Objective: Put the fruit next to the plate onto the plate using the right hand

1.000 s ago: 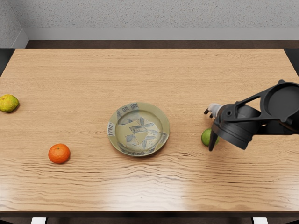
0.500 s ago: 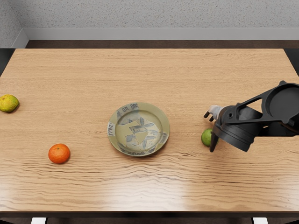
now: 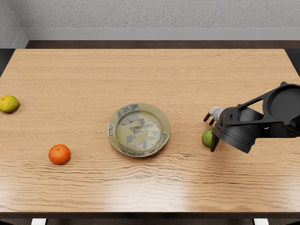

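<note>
A small green lime (image 3: pixel 206 138) lies on the table right of the patterned plate (image 3: pixel 139 129), a short gap away. My right hand (image 3: pixel 211 131) comes in from the right edge and sits right over the lime, hiding its right side. The pale fingers (image 3: pixel 209 115) are spread above and behind the fruit. The dark thumb (image 3: pixel 214 143) hangs down beside its right side. The fingers do not look closed on the lime, which rests on the wood. Nothing lies on the plate. The left arm is out of view.
An orange (image 3: pixel 59 154) sits at the front left of the wooden table (image 3: pixel 150 75). A yellow-green fruit (image 3: pixel 8 103) lies near the left edge. The bulky black forearm (image 3: pixel 262 119) covers the table's right side.
The right hand has shifted a little to the right and settled lower by the lime. The lime and the other objects have not moved.
</note>
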